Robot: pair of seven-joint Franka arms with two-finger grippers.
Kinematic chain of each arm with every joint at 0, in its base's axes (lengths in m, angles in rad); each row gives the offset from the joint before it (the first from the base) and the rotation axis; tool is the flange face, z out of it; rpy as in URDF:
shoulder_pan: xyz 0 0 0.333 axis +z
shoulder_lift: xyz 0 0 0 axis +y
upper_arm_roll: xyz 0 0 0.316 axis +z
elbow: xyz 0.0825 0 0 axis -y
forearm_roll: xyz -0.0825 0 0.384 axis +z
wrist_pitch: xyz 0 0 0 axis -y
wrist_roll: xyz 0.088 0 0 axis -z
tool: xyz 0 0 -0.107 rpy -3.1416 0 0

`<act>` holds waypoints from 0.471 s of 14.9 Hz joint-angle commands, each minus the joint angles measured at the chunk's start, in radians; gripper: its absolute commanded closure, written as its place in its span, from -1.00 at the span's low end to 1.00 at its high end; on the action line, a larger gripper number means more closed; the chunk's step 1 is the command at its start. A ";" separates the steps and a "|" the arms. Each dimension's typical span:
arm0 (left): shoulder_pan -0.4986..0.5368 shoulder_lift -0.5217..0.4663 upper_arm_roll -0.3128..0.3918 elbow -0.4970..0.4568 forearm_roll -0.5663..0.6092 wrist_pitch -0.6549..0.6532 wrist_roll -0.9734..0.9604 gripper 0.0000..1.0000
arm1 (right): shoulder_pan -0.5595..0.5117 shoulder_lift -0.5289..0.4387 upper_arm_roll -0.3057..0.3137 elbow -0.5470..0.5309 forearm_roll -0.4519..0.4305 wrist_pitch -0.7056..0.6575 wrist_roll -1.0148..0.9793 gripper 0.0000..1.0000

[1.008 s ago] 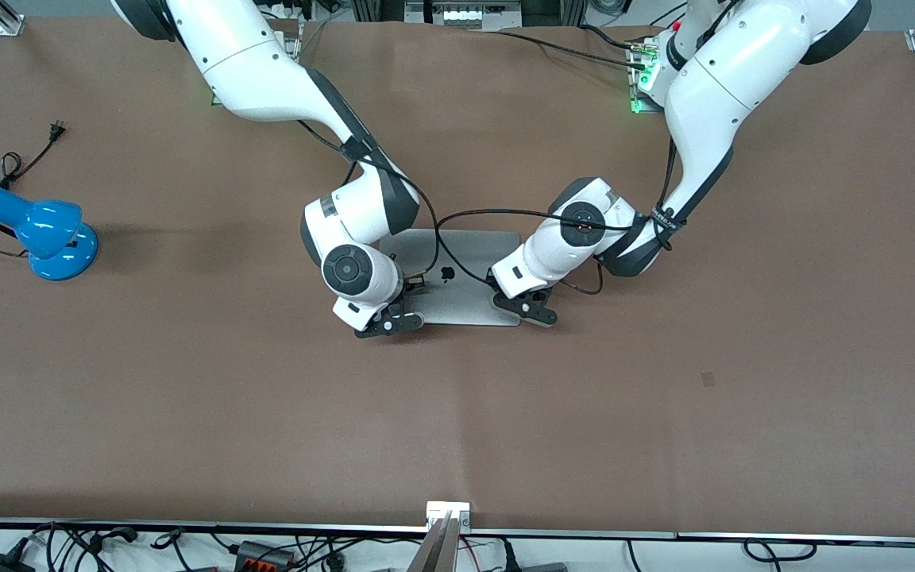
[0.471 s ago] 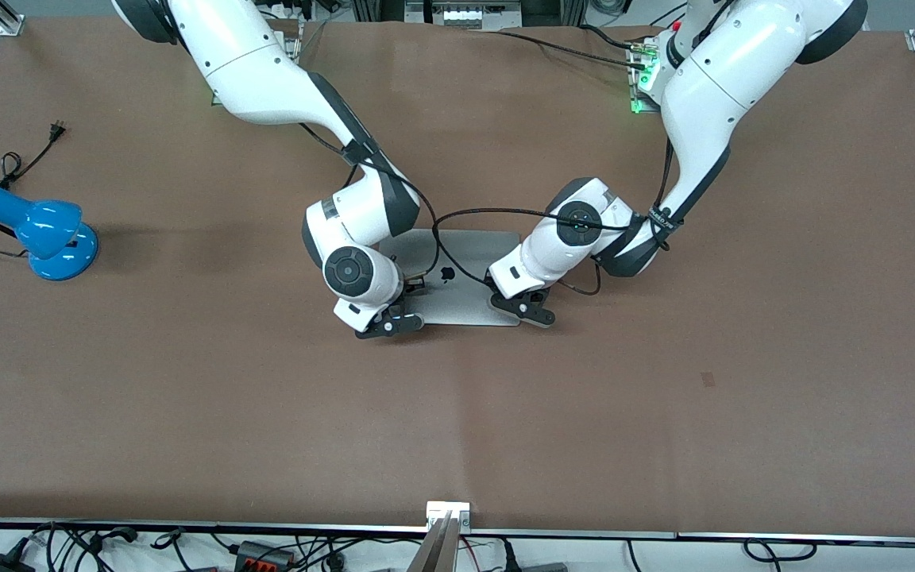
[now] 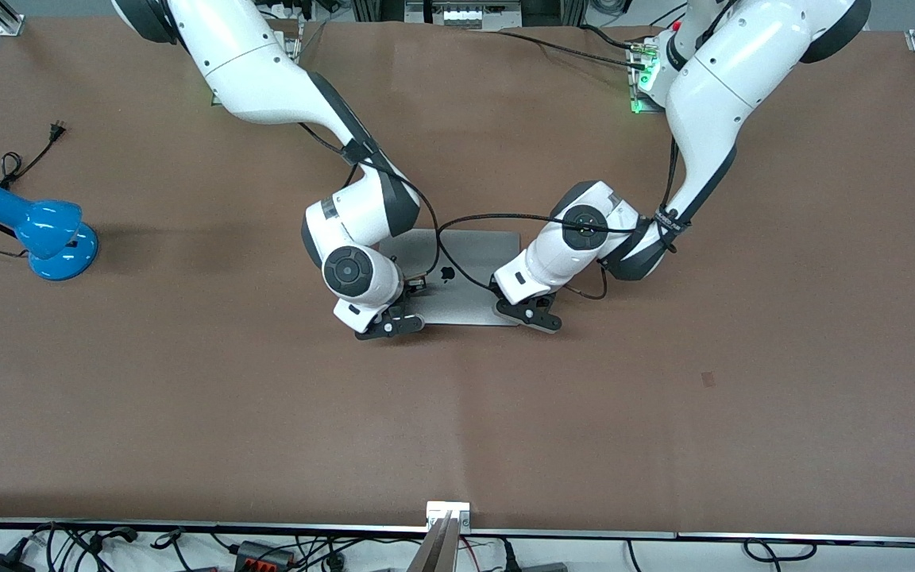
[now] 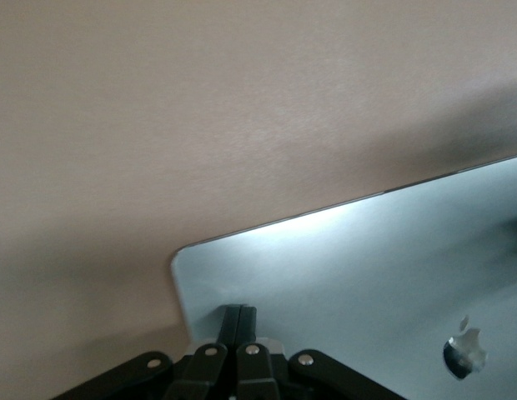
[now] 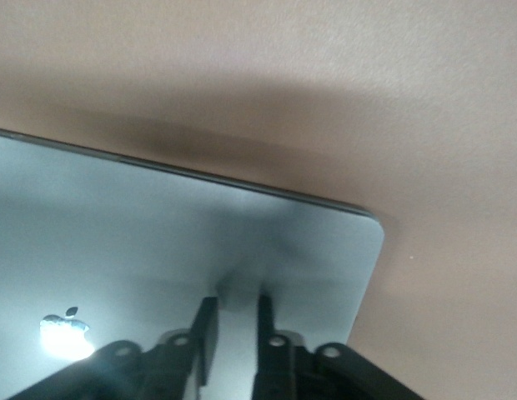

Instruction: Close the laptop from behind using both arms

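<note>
Where the brown table (image 3: 187, 413) runs wide and mostly bare, the laptop (image 3: 469, 262) lies shut and flat near its middle, logo up. The left gripper (image 3: 533, 316) rests on the lid's corner toward the left arm's end, fingers (image 4: 239, 323) pressed together. The right gripper (image 3: 390, 324) sits on the other near corner, fingers (image 5: 207, 333) slightly parted. A blue desk lamp (image 3: 40, 230) stands well apart toward the right arm's end; cables (image 3: 187, 548) trail along the table's near edge.

Slim silver-grey metal laptop (image 3: 465, 274) with black apple logo (image 3: 447, 274); plain brown table covering (image 3: 457, 413); glossy blue desk lamp (image 3: 40, 226) with black cord; white, dark-grey-jointed arms (image 3: 267, 71).
</note>
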 commanded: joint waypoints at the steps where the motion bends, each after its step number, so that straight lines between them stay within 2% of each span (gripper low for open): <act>1: 0.000 -0.146 -0.004 -0.010 0.028 -0.173 0.000 0.98 | -0.005 -0.012 -0.003 0.019 -0.010 -0.014 0.016 -1.00; 5: 0.003 -0.302 -0.006 0.000 0.025 -0.415 0.019 0.97 | 0.001 -0.082 -0.037 0.018 -0.012 -0.053 0.016 -1.00; 7: 0.026 -0.374 -0.007 0.004 0.013 -0.530 0.026 0.88 | -0.002 -0.131 -0.066 0.018 -0.012 -0.095 0.015 -1.00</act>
